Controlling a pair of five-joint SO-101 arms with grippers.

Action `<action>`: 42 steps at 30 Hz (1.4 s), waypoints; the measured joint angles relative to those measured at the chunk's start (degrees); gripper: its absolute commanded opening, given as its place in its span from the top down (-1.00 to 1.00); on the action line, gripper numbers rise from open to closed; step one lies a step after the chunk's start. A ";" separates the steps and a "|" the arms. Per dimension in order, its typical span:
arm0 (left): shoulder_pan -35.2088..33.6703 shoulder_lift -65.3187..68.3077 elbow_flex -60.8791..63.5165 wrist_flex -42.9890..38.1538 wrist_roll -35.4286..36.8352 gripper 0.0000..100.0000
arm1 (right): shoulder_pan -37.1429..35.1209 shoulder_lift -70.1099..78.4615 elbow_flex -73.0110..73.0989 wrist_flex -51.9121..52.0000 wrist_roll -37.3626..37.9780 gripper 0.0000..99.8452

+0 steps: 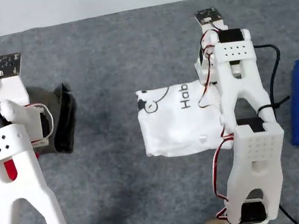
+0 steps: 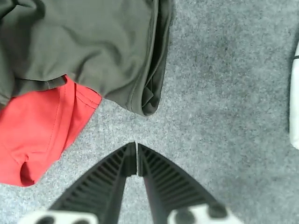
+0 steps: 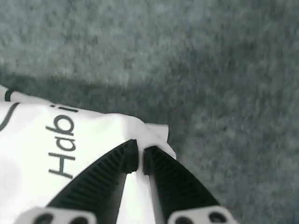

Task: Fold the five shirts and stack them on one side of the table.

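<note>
At centre of high view, white printed shirt (image 1: 178, 124) half folded on grey tabletop (image 1: 121, 181). Right gripper (image 3: 138, 161) closed at its right edge, grasp unclear. Left gripper (image 2: 137, 158) closed, empty, near dark olive shirt (image 2: 93, 46) at left. Next, probably: finish fold; needs firm pinch.

Black letters (image 1: 184, 96) are printed on the white shirt (image 1: 178, 124) at the centre of the high view. They run sideways, next to a black line drawing (image 1: 150, 101). The shirt's folded edge cuts the word off. In my right wrist view the letters (image 3: 60, 142) sit at lower left.
</note>
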 measured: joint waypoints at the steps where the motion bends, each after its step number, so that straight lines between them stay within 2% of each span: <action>1: 0.00 0.00 0.00 0.00 0.00 0.99 | 0.00 0.70 0.00 -0.62 0.09 0.98; 7: 0.00 0.00 0.00 0.00 0.00 0.99 | 0.00 2.20 0.00 -4.22 0.18 0.94; 12: 0.00 0.00 0.00 0.00 0.00 0.99 | 0.00 2.20 0.00 -1.41 0.18 0.61; 14: 0.00 0.00 0.09 0.00 0.00 0.99 | 0.00 2.20 -0.26 1.23 -0.09 0.56; 20: 0.00 0.00 0.18 0.00 0.00 0.99 | -1.58 -2.29 -5.27 7.82 -2.37 0.58; 24: 0.00 0.00 0.18 0.00 0.00 0.99 | -7.12 -5.63 -7.30 12.04 -2.64 0.58; 26: 0.00 0.00 0.18 0.00 0.00 0.99 | -10.37 -5.71 -7.56 14.51 -2.90 0.67; 29: 0.00 0.00 0.18 0.00 0.00 0.99 | -15.38 -5.71 -7.56 18.64 -2.90 0.96; 30: 0.00 0.00 0.18 0.00 0.00 0.99 | -16.97 -5.71 -7.56 20.13 -2.90 1.00; 32: 0.00 0.00 0.18 0.00 0.00 0.99 | -19.87 -5.71 -7.56 21.27 -2.90 0.95; 42: 0.00 0.00 0.18 0.00 0.00 0.99 | -29.27 -5.71 2.02 21.27 -2.90 0.98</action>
